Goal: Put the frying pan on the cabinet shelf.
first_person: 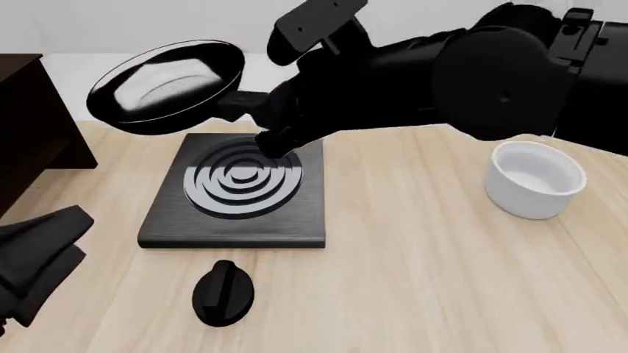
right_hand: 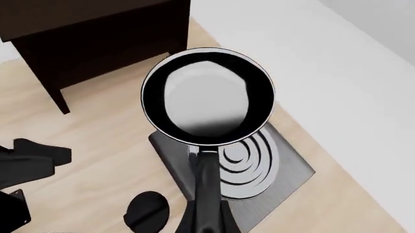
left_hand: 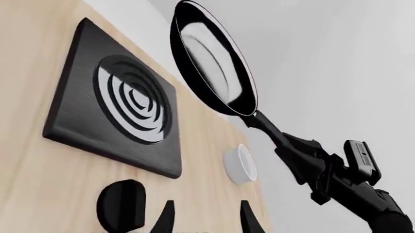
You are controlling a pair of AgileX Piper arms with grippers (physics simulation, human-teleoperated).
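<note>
One glossy round frying pan (first_person: 165, 87), slim handle clamped by right gripper (first_person: 279, 121).

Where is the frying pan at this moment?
In the front view the frying pan is in the air at upper left, held by its handle in the right end effector, above the far edge of the stove plate and right of the cabinet.

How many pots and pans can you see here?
2. The frying pan is held in the air above the stove plate by the right gripper. The white pot stands on the table, right of the plate.
</note>
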